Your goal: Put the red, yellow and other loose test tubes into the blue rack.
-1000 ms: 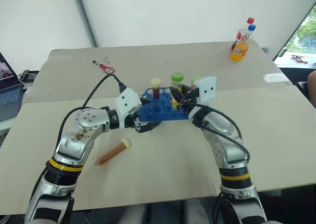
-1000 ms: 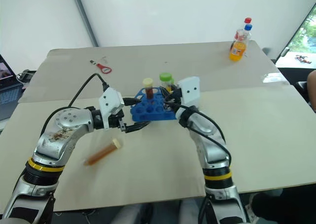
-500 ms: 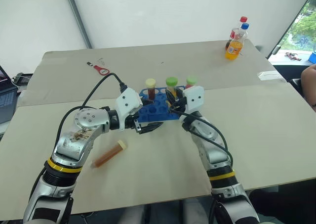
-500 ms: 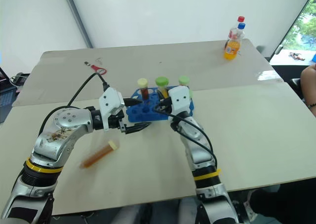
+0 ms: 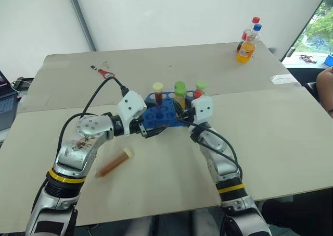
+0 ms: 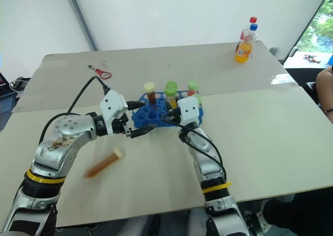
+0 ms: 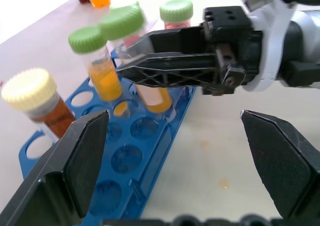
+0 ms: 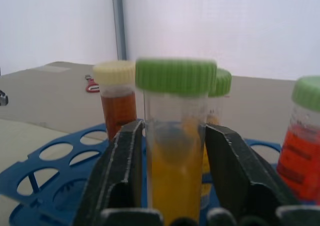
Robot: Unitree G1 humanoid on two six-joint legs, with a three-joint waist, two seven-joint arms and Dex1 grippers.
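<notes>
The blue rack (image 5: pixel 158 115) sits mid-table with a cream-capped amber tube (image 5: pixel 158 92), a green-capped yellow tube (image 5: pixel 180 85) and a green-capped red tube (image 5: pixel 199 90) standing in it. My right gripper (image 8: pixel 175 136) is opening around another green-capped yellow test tube (image 8: pixel 175 186). This tube leans, with its lower end in a rack hole (image 7: pixel 152 99). My left gripper (image 5: pixel 151 133) is open at the rack's near left end, with nothing between its fingers (image 7: pixel 75 161). One loose amber test tube (image 5: pixel 115 161) with a cream cap lies on the table near my left arm.
Two drink bottles (image 5: pixel 246 43) stand at the far right corner. A red-handled tool (image 5: pixel 105 72) lies at the far left. A person's arm (image 5: pixel 325 90) shows at the right edge. A seam runs across the table behind the rack.
My right gripper has come down with the yellow tube, bringing its lower end into the rack. The left gripper stayed put. The camera shifted early on.
</notes>
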